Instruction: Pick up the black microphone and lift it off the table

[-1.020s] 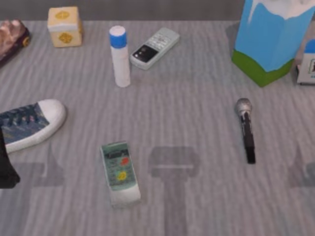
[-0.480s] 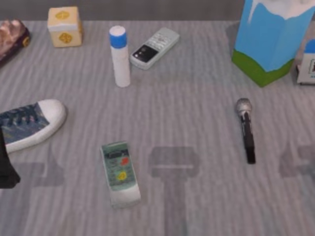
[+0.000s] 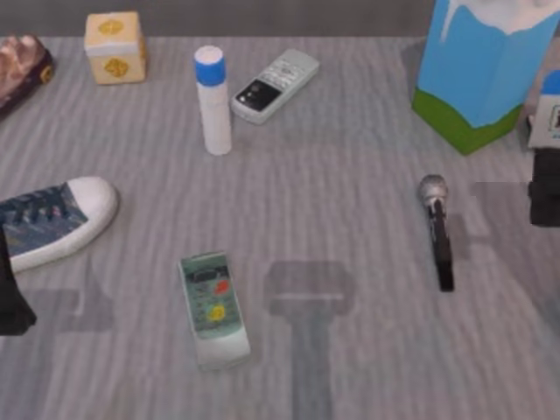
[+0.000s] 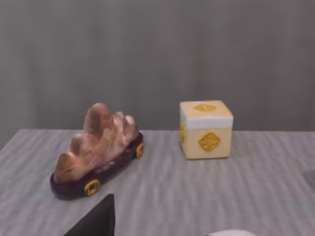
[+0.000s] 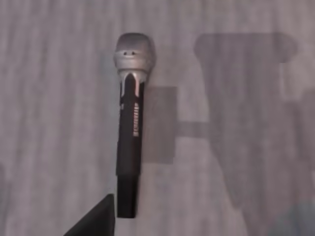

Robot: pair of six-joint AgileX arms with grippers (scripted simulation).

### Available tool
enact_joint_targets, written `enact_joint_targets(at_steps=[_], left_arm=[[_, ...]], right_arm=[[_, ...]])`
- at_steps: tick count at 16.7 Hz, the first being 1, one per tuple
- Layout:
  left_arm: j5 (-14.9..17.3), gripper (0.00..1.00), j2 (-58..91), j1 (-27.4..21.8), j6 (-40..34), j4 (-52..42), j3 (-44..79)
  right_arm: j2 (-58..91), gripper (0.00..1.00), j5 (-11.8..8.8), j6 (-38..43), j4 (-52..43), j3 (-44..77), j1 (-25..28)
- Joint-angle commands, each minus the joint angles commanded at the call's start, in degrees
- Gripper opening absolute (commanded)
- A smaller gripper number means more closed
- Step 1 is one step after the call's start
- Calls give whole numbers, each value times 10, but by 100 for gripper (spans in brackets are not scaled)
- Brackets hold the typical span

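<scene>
The black microphone (image 3: pixel 437 229) lies flat on the grey table (image 3: pixel 350 166) at the right, its silver mesh head pointing toward the back. In the right wrist view the microphone (image 5: pixel 130 128) lies full length below the camera, and one dark finger (image 5: pixel 98 219) shows beside the handle's end without touching it. My right gripper (image 3: pixel 544 188) hangs open at the right edge, above the table and to the right of the microphone's head. Parked at the left edge is my left gripper (image 3: pixel 10 302), open and holding nothing.
A blue-and-green carton (image 3: pixel 477 70) stands behind the microphone, a small box (image 3: pixel 547 114) at the far right. A white bottle (image 3: pixel 213 99), two remotes (image 3: pixel 274 85) (image 3: pixel 213 306), a sneaker (image 3: pixel 52 219), a yellow cube (image 3: pixel 115 46) and a lumpy brown ornament occupy the left half.
My right gripper has come into the top view from the right edge, and its shadow has slid toward the microphone. The microphone and the left arm have not moved.
</scene>
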Motion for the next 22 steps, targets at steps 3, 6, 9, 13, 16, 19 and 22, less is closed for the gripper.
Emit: enact_joint_targets(at_steps=[3,6,9,13,16,19,22], left_arm=[[0,100,0,0,0,0,0],[0,100,0,0,0,0,0],[0,100,0,0,0,0,0],[0,100,0,0,0,0,0],[0,100,0,0,0,0,0],[0,100,0,0,0,0,0],[0,100,0,0,0,0,0]], right_arm=[[167,100,3,35,-87,119,34],[303,100,5,66,-159,225,63],[412,100,7,91,-211,311,85],[484,100,8,108,-246,374,102],[488,100,9,109,-248,378,103],[487,100,8,108,-245,375,100],[509,100,9,106,-205,354,100]])
